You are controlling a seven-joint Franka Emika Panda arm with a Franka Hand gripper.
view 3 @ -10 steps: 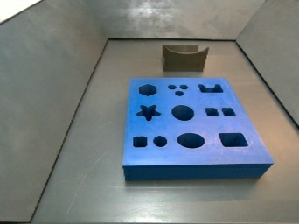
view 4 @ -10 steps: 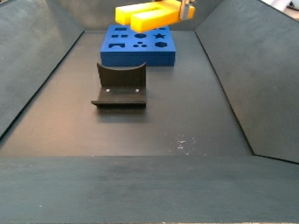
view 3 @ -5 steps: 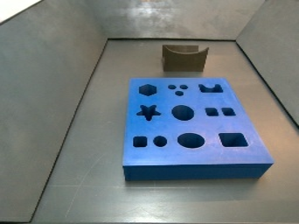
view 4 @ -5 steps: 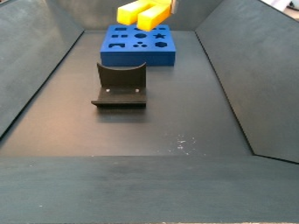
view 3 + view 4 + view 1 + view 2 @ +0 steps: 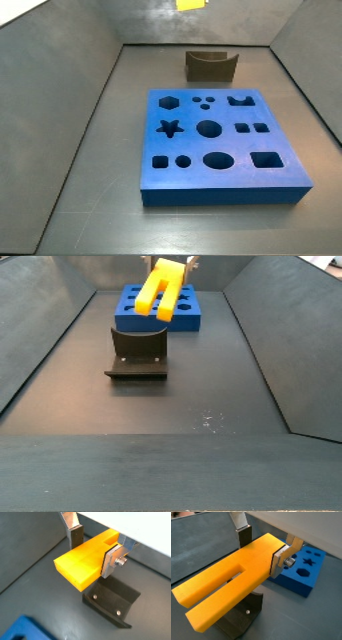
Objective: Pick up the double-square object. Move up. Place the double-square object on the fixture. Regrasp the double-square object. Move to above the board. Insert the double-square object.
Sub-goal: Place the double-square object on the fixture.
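Grey floor lies under your gripper point(image 5: 93, 549), which hangs high above the fixture point(image 5: 136, 354), closed on the double-square object point(image 5: 234, 592) at its solid end. It looks stiff and smooth — hold the flat sides firmly.

One double-square object point(image 5: 228, 582), one fixture point(image 5: 136, 353), one board point(image 5: 218, 146) and one claw point(image 5: 93, 549) are showing; the claw is gripping the double-square object above the fixture.
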